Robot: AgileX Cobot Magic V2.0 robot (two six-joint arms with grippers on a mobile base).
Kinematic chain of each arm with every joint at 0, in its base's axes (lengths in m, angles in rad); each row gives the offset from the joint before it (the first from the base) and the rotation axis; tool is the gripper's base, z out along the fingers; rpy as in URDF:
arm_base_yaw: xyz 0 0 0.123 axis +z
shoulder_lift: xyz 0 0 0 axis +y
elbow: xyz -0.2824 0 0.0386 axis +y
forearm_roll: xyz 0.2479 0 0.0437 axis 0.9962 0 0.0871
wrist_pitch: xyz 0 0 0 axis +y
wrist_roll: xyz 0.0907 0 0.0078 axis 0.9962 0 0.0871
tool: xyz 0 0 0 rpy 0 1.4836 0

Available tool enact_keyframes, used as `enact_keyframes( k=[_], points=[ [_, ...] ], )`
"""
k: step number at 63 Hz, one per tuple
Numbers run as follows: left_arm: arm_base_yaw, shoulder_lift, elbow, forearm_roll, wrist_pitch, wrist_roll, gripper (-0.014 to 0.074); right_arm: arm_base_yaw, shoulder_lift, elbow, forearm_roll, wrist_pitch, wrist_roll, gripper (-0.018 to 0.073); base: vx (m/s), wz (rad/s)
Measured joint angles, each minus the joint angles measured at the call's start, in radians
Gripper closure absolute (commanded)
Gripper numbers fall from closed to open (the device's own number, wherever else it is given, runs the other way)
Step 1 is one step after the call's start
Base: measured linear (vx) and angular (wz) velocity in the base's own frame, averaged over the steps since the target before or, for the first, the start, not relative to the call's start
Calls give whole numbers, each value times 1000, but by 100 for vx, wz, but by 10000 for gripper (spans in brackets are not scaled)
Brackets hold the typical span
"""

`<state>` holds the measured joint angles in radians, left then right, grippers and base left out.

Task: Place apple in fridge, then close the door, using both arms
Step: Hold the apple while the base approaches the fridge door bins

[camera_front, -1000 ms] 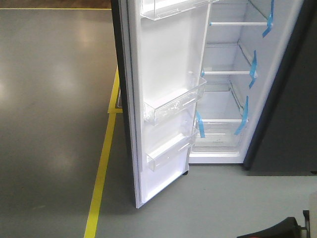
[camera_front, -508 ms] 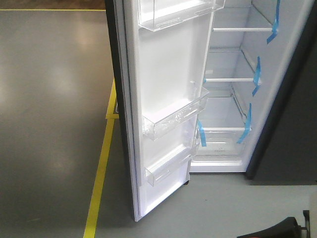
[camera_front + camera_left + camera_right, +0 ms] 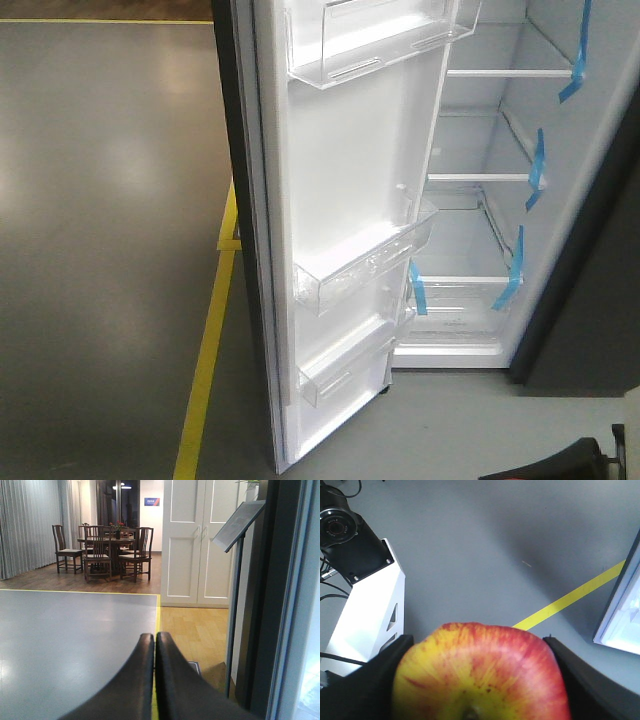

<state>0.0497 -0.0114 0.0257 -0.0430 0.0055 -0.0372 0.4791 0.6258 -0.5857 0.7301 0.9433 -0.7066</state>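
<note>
Apple gripped in the right tool, outside the open fridge

In the front view, the fridge (image 3: pixel 480 200) is standing open, its door (image 3: pixel 350 180) showing its white inner side with clear bins (image 3: pixel 365 265). Since a second ago, the whole cabinet has been sliding down and to the right in the picture, and the shelves (image 3: pixel 475 179) with blue tape (image 3: pixel 537 165) are now sitting lower. In the left wrist view, the left tool (image 3: pixel 154 636) is hanging shut with its fingers pressed together and nothing between them. It is pointing along the grey floor (image 3: pixel 75 630) beside the door's dark edge. In the right wrist view, the right tool (image 3: pixel 477 680) is clamping the apple (image 3: pixel 480 665) between both fingers, above the floor and near a yellow line (image 3: pixel 570 600).
</note>
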Motion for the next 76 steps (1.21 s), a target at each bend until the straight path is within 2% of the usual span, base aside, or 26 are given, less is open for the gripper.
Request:
enact_keyframes(
  k=[76],
  points=[
    [0,0,0,0,0,0,603,0,0,0,0,0,0,253,10,-2]
  ],
)
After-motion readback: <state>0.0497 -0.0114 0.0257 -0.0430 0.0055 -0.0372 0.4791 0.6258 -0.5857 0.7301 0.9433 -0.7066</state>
